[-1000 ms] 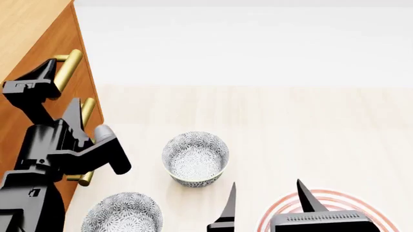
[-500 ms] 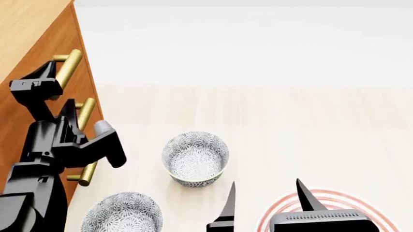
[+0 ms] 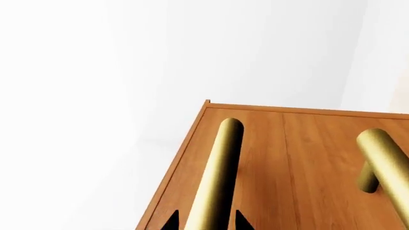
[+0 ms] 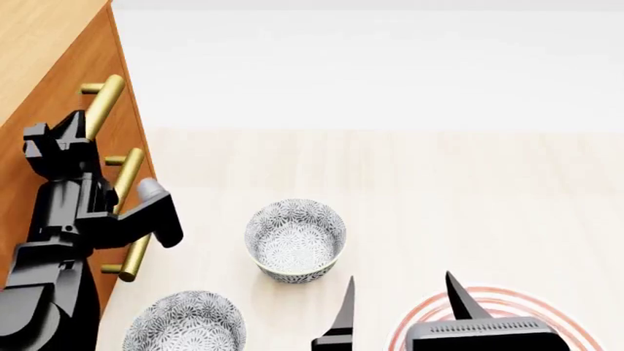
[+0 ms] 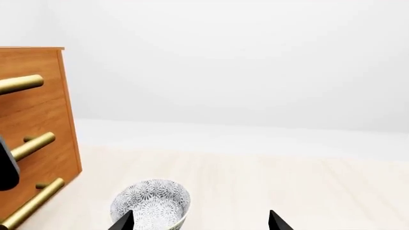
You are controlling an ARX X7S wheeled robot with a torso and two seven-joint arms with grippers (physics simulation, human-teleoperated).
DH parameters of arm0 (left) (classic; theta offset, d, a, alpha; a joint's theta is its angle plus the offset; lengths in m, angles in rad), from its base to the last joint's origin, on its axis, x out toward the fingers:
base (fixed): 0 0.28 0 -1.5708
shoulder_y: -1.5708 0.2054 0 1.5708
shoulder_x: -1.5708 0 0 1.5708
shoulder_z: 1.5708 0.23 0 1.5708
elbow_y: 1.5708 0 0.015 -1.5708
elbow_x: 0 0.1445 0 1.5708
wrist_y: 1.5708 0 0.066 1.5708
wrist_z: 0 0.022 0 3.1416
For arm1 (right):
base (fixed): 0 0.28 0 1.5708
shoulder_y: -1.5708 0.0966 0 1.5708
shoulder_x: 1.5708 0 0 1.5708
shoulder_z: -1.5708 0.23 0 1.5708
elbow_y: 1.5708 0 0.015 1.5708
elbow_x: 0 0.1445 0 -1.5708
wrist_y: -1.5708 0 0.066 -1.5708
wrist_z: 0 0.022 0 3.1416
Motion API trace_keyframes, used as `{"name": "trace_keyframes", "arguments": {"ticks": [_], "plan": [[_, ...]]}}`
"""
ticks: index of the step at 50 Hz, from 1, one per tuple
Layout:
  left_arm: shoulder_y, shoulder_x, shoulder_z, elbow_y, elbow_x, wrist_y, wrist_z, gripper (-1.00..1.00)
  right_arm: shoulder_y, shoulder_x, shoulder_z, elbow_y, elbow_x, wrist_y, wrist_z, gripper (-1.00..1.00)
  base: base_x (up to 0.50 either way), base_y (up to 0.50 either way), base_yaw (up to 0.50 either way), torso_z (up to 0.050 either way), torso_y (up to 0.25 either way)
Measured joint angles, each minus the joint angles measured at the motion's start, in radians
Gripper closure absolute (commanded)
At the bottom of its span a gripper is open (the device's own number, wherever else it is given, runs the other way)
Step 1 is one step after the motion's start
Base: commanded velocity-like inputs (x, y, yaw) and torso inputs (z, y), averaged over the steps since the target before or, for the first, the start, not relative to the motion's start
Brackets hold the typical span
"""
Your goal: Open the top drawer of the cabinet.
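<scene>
Left gripper point(image 4: 61, 142) straddles the top drawer point(image 4: 69, 95) handle point(image 3: 214, 182) on the cabinet point(image 4: 39, 44), fingers closed on it; an off-centre grip risks slipping off. Right gripper point(image 4: 400, 303) open, empty.

Pale wood-plank tabletop point(image 4: 468, 190) spreads wide w/ faint board seams, running back to a plain white wall point(image 4: 390, 66). Soft, even light, no hard shadows. From the right wrist view, same white wall point(image 5: 243, 62) above the light tabletop point(image 5: 288, 177).
</scene>
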Motion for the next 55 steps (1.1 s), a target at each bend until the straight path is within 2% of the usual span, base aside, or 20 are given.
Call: {"name": "trace_keyframes", "arguments": {"ticks": [55], "plan": [[-0.005,0.028,0.109,0.228,0.018,-0.128,0.169,1.0,-0.023,0.021,0.007,-0.004,0.012,-0.029,0.017,-1.0,0.0,0.0,0.0,0.0,0.001]]}}
